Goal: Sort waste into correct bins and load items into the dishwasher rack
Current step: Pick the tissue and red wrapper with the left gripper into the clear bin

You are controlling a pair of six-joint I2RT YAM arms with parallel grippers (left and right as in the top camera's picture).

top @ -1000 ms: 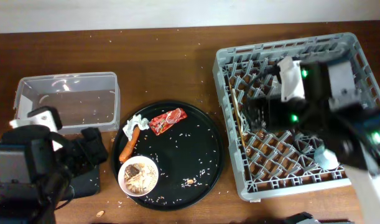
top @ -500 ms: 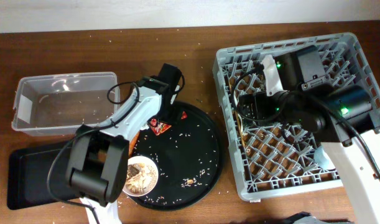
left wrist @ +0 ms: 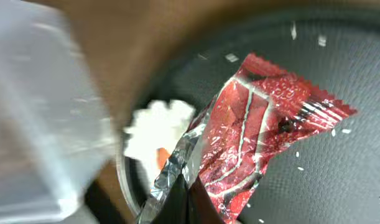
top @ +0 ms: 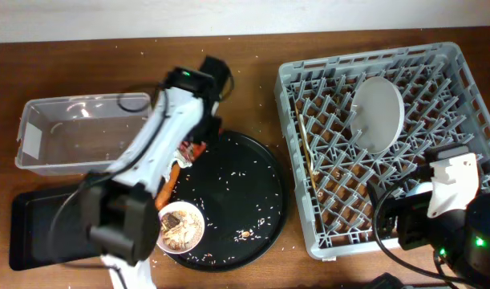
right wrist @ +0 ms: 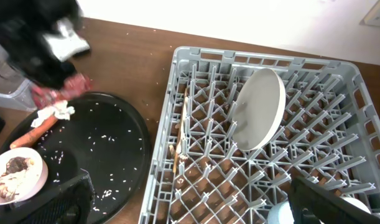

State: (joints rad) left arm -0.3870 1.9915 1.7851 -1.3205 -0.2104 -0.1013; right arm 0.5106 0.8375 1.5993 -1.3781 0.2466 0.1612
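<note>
the red crinkled snack wrapper [left wrist: 264, 130] is pinched at its silvery end by the left tool [left wrist: 185, 205], whose 2 dark fingers are closed tight on the foil. the wrapper sits over the left edge of the large round black tray [top: 245, 185]; i cannot tell whether it is clear of the tray surface.

just beside it on that tray lies the crumpled white tissue [left wrist: 157, 127], with the orange carrot piece [right wrist: 31, 134] next to the tissue. nearer the front of the tray stands the white bowl [top: 192, 217], holding the beige-brown food scraps [top: 175, 230]. rice-like crumbs [top: 228, 172] are scattered across the tray.

left of the tray is the clear rectangular plastic tub [top: 84, 140], and in front of the tub lies the flat black rectangular tray [top: 36, 233], partly under the left arm.

right of the round tray stands the large square grey plastic dishwasher rack [top: 349, 193]. the pale grey round plate [top: 378, 112] leans among its pegs, and the thin wooden chopstick [top: 309, 152] lies along its left side. at the rack's near edge the small blue cup [right wrist: 280, 214] and a white cup [right wrist: 357, 205] show only in part.

the right tool [right wrist: 190, 186] hangs over the rack's near right corner, spread wide with nothing between its fingers. everything rests on the brown wooden tabletop [top: 253, 96].
</note>
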